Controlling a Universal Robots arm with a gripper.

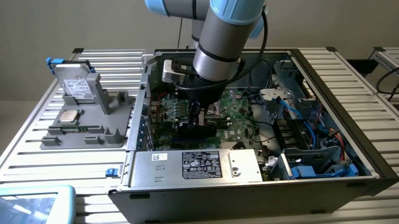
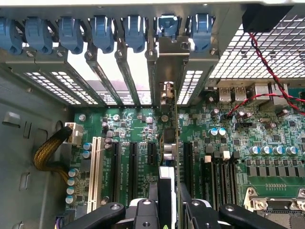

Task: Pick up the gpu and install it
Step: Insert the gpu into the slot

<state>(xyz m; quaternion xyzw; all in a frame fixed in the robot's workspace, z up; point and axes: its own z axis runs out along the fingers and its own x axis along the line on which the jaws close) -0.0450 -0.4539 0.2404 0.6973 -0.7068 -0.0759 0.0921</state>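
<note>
An open desktop computer case [image 1: 324, 186] lies on its side on a slatted metal table [image 1: 37, 154], seen from above. Going left to right in the exterior view: at about nine o'clock from the case sits a grey parts holder [image 1: 87, 135] carrying an upright silver hard drive [image 1: 78, 86] and a square processor chip [image 1: 67, 116]. At the case's centre, the robot arm [image 1: 218, 51] reaches straight down over the green motherboard [image 1: 240, 109]. At about six o'clock from the arm lies the labelled silver power supply [image 1: 199, 164]; at four o'clock, blue cables [image 1: 324, 135].

In the wrist view, the gripper [image 2: 167, 202] is clamped on the gpu [image 2: 167, 143], a thin card held edge-on and upright just above the motherboard [image 2: 248, 143]. The card's silver end bracket [image 2: 167, 67] stands at twelve o'clock, in line with an open slot in the rear panel, among the blue retention clips [image 2: 102, 31]. Black expansion slots [image 2: 133, 162] run parallel on either side.

Whether the card's edge already touches its slot cannot be told. To seat it well, the card should probably stay upright and parallel to the slot, the bracket tongue guided into its gap, and pressure applied straight down and evenly, without twisting.
</note>
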